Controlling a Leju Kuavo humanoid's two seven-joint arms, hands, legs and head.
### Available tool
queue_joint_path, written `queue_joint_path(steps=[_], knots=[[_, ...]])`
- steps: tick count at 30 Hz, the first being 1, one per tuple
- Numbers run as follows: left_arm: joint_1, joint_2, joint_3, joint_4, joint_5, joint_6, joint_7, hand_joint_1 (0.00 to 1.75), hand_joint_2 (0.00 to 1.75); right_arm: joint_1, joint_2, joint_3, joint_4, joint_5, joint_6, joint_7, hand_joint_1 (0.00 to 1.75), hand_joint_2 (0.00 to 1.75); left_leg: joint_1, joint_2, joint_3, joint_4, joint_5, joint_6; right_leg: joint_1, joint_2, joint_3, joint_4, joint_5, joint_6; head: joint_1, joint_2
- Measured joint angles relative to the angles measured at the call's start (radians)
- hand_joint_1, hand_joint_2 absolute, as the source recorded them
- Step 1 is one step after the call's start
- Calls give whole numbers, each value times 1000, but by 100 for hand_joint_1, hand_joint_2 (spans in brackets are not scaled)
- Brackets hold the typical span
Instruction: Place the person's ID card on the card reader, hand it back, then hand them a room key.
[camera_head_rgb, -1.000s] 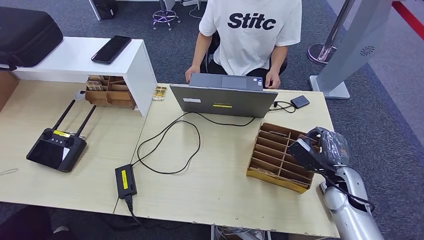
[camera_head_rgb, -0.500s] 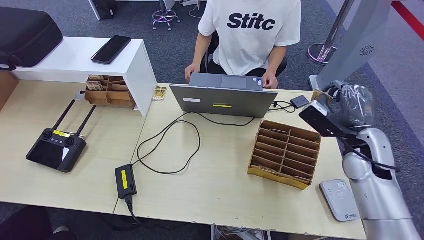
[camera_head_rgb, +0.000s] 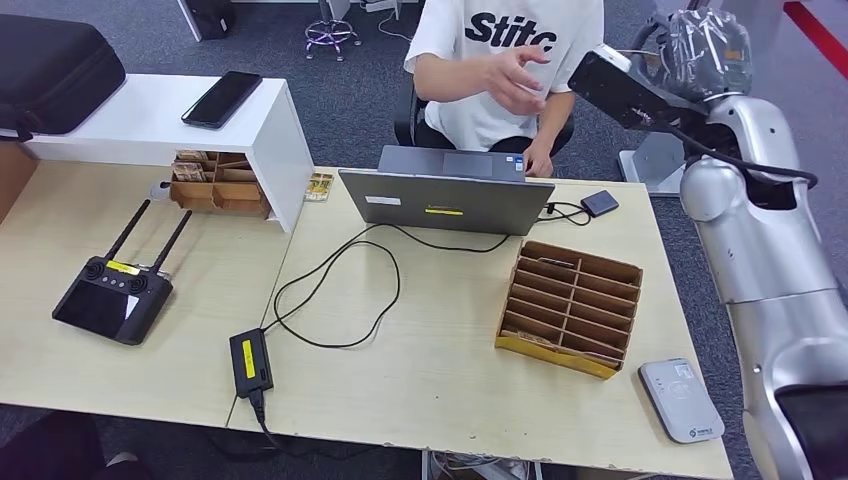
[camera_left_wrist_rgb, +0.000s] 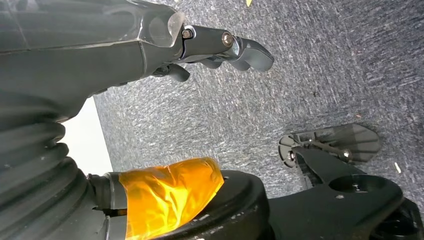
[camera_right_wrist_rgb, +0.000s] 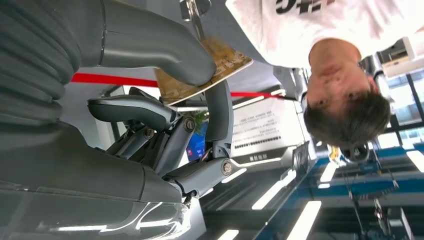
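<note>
right hand (camera_head_rgb: 700, 50) | raised above the desk's (camera_head_rgb: 430, 380) far edge, pinching a card (camera_right_wrist_rgb: 210, 70) between thumb and finger | person's hand (camera_head_rgb: 515, 80) reached toward it | reader (camera_head_rgb: 680, 400) lay bare at desk's near right corner | likely the final key handover, judged from the slotted box (camera_head_rgb: 570, 310) | left hand (camera_left_wrist_rgb: 220, 47) hung released by the floor

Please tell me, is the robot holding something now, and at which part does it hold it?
The right hand pinches a card at one end, between thumb and finger. The left hand holds nothing.
</note>
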Motion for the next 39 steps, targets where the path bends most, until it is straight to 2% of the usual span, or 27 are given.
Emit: queue_joint_path(steps=[6,15,19,26,33,39], knots=[[-4,-4,0,0,2,0,1,0,175,-45,51,37,140,4,-22,2,164,175,0,-1,0,0,0,0,0,-1,0,0,0,0,0,0],[-3,-4,0,0,11,2,8,0,175,-48,75,55,208,9,-37,-7,156,175,0,-1,0,0,0,0,0,-1,0,0,0,0,0,0],[-3,-4,0,0,12,2,9,0,175,-48,80,59,221,8,-38,-9,0,175,0,-1,0,0,0,0,0,-1,0,0,0,0,0,0],[-2,-4,0,0,17,2,3,0,175,-41,85,61,218,-11,-54,-29,0,175,0,-1,0,0,0,0,0,-1,0,0,0,0,0,0],[2,-4,0,0,28,3,-4,0,175,7,70,57,118,-36,-86,-58,0,175,0,0,0,0,0,0,0,0,-1,0,0,0,0,0],[7,-3,0,0,54,4,-15,0,175,169,18,18,-128,-89,-137,-101,0,175,0,-1,-1,0,-1,0,0,-2,-1,-1,0,0,0,0]])
